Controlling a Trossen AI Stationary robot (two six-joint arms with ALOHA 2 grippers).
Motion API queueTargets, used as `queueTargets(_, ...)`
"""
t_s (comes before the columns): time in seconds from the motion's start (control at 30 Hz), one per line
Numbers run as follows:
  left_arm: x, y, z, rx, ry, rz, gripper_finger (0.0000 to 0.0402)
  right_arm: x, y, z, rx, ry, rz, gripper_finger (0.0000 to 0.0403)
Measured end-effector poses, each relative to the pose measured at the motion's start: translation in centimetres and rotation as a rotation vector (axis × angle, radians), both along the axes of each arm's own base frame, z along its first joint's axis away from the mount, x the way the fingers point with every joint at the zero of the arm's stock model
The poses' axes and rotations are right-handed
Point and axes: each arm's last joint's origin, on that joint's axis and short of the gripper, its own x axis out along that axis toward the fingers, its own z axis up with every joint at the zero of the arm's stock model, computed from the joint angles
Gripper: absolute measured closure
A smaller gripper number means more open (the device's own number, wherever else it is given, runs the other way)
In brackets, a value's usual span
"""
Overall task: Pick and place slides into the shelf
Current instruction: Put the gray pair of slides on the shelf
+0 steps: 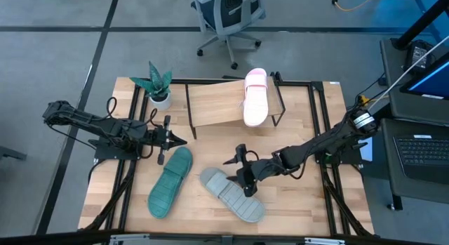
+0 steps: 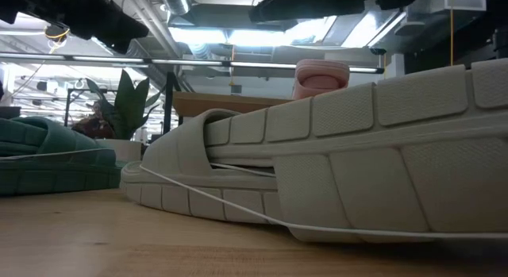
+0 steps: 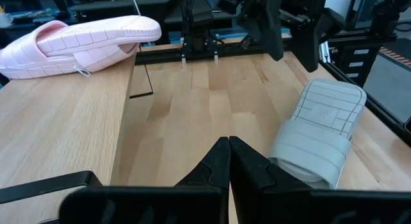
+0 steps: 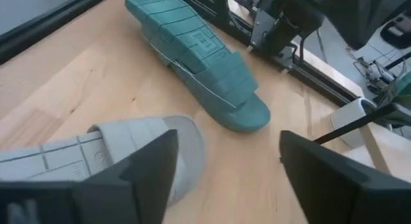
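The desk [image 1: 210, 150] carries everything, and toward its far edge stands the shelf [image 1: 214, 104], a slanted wooden board on a thin black wire frame. The pale pink slide [image 1: 255, 97] already lies along the shelf's right end, sole down on the slope, which leaves the middle and left of the board free for two more. The teal green slide [image 1: 170, 182] lies flat near the desk's front-left part, and the grey slide [image 1: 233, 194] lies near the front edge at the middle, both apart from the shelf and from each other. The right claw [image 1: 242, 169] hangs well above the grey slide's strap end with its fingers spread wide, not yet lined up to close on the strap, the easiest part to lift by. The left claw [image 1: 170, 138], fingers pressed together and holding nothing, waits near the desk's left side, just beyond the teal slide's toe. A small potted plant [image 1: 158, 85] stands at the shelf's left end.
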Motion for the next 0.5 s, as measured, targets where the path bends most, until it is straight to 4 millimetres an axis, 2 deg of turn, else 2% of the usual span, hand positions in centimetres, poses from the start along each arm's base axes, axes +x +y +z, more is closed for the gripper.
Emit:
queueTargets(0.17,0.0,0.0,0.0,-0.005,0.001,0.001,0.0401,-0.1,-0.1,-0.3,-0.017,0.032,0.002,0.0089)
queueTargets(0.37,0.0,0.0,0.0,-0.005,0.0,0.001,0.0401,-0.4,0.4,-0.9,-0.032,0.066,0.015,0.0086)
queueTargets(0.5,0.0,0.0,0.0,-0.005,0.001,0.001,0.0401,-0.3,1.2,-2.1,-0.064,0.097,0.038,0.0086)
